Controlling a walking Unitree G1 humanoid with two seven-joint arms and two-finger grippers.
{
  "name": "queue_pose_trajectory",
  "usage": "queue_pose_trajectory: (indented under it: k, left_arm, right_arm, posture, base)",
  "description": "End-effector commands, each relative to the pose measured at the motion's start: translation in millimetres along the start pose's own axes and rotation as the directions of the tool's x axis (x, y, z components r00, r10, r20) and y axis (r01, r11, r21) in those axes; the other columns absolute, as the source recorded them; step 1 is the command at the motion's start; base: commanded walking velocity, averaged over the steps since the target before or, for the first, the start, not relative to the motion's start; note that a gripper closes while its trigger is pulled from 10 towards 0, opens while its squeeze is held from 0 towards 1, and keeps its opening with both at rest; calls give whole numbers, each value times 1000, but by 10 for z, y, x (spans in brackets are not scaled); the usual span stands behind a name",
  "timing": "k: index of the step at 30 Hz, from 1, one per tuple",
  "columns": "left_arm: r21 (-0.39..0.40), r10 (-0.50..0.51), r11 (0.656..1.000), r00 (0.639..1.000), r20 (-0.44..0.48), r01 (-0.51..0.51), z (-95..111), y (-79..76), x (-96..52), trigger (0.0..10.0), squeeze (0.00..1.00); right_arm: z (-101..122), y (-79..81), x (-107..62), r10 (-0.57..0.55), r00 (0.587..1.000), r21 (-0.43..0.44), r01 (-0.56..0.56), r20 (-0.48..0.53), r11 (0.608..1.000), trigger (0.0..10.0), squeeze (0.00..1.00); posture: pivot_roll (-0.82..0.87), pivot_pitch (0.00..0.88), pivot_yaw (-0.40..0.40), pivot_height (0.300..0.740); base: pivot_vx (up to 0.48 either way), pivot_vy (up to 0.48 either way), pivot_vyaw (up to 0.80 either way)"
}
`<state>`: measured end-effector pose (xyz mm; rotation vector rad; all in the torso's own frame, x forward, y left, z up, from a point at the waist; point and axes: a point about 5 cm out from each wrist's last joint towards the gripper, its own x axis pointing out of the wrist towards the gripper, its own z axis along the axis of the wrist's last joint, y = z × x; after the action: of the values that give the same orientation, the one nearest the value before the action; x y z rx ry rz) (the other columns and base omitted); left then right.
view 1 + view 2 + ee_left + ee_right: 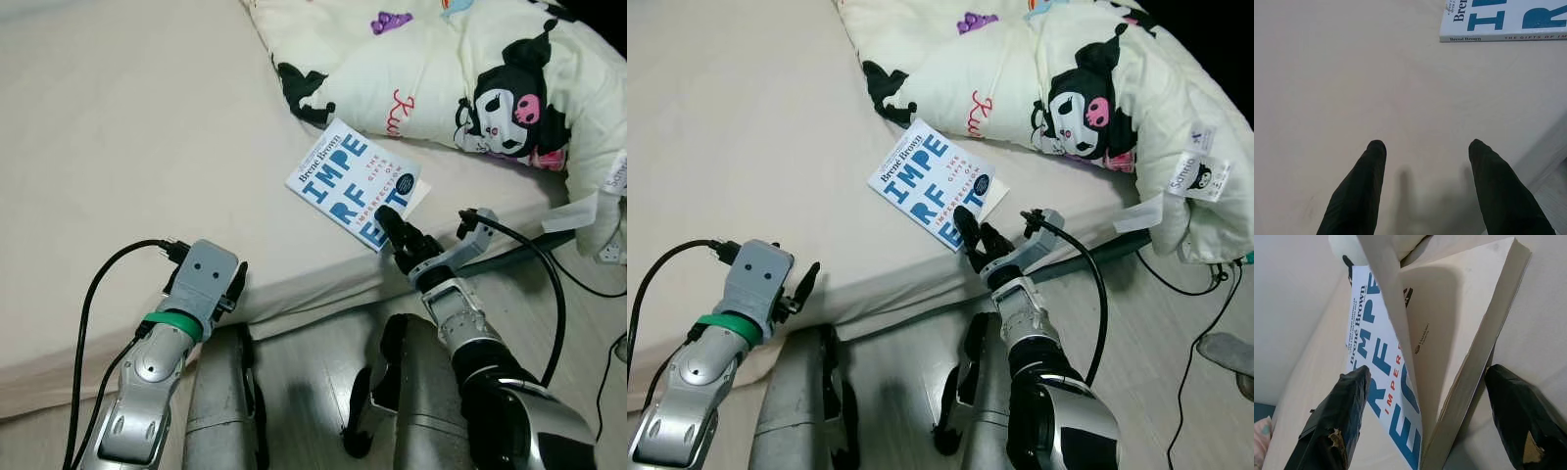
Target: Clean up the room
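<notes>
- Book point(355, 183): flat on bed point(127, 147), near its front edge, below the quilt point(470, 69); cover lifted.
- Right end effector point(1425, 416): spread, fingers straddling the book's near corner.
- Left end effector point(1425, 147): spread, over bare sheet at the bed's front edge.

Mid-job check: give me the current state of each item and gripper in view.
book: on the bed, front cover lifted at the near corner
right gripper: open, straddling the book's corner
left gripper: open, over bare sheet
comforter: bunched on the bed
</notes>
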<state>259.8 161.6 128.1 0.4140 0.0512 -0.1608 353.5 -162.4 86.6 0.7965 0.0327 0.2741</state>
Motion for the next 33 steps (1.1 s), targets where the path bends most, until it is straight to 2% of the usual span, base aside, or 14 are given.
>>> queue_pose_trajectory:
  k: [1,3,4,6,7,8,9,13,14,17,18,24,31,33]
  left_arm:
    - [8,-7,1000,999,-36,7,-66,-5,-50,10000,0]
    - [14,-7,1000,999,-40,7,-56,4,-70,10000,0]
    - [16,-5,1000,999,-43,6,-51,10,-81,10000,0]
    - [16,-5,1000,999,-43,6,-51,10,-81,10000,0]
    - [18,-5,1000,999,-45,5,-47,13,-91,10000,0]
    - [20,-2,1000,999,-50,3,-50,20,-108,10000,0]
    - [21,0,1000,999,-54,1,-53,26,-122,10000,0]
    - [23,3,1000,998,-61,-1,-58,32,-142,10000,0]
    - [24,4,1000,998,-62,-2,-59,32,-146,10000,0]
    - [25,5,1000,998,-64,-3,-59,35,-153,10000,0]
    - [26,5,1000,998,-66,-3,-61,37,-152,10000,0]
    - [29,8,1000,998,-69,-6,-55,49,-139,10000,0]
    - [24,14,1000,998,-63,-12,-47,40,-78,10000,0]
    - [10,18,1000,999,-44,-17,-20,5,-3,10000,0]
  right_arm:
    - [-171,-67,-73,-49,997,49,52,-56,997,10000,0]
    - [-160,-14,-31,-1,998,102,7,-59,995,9961,0]
    - [-151,29,0,37,997,130,-29,-63,991,8235,0]
    - [-151,29,0,37,997,130,-29,-63,991,8235,0]
    - [-145,58,19,62,996,148,-52,-65,988,3882,0]
    - [-138,107,52,102,992,181,-88,-69,980,2824,0]
    - [-134,144,75,129,989,209,-112,-71,972,2471,0]
    - [-126,205,108,174,983,264,-153,-60,952,2392,0]
    - [-116,220,118,184,982,279,-163,-50,946,1255,0]
    - [-93,232,131,189,981,298,-172,-30,939,824,0]
    - [-67,231,138,186,982,317,-174,-10,933,0,0]
    - [10,232,150,200,979,363,-201,40,910,0,0]
    - [132,317,180,302,948,393,-318,105,863,0,0]
    - [231,425,201,414,899,384,-435,140,815,0,0]
  posture:
    - [232,327,104,560]
    - [248,334,106,560]
    - [256,337,107,560]
    - [256,337,107,560]
    - [256,337,107,560]
    - [266,340,103,560]
    - [268,341,103,560]
    - [275,340,101,560]
    - [278,340,102,560]
    - [281,338,103,560]
    - [283,332,104,560]
    - [283,324,103,560]
    - [261,301,92,560]
    - [223,263,70,560]
  base:
    - [0,0,0]
    - [0,0,0]
    - [0,0,0]
    - [0,0,0]
    - [0,0,0]
    - [0,0,0]
    - [0,0,0]
    - [0,0,0]
    - [0,0,0]
    - [0,0,0]
    - [0,0,0]
    - [0,0,0]
    - [0,0,0]
    - [0,0,0]
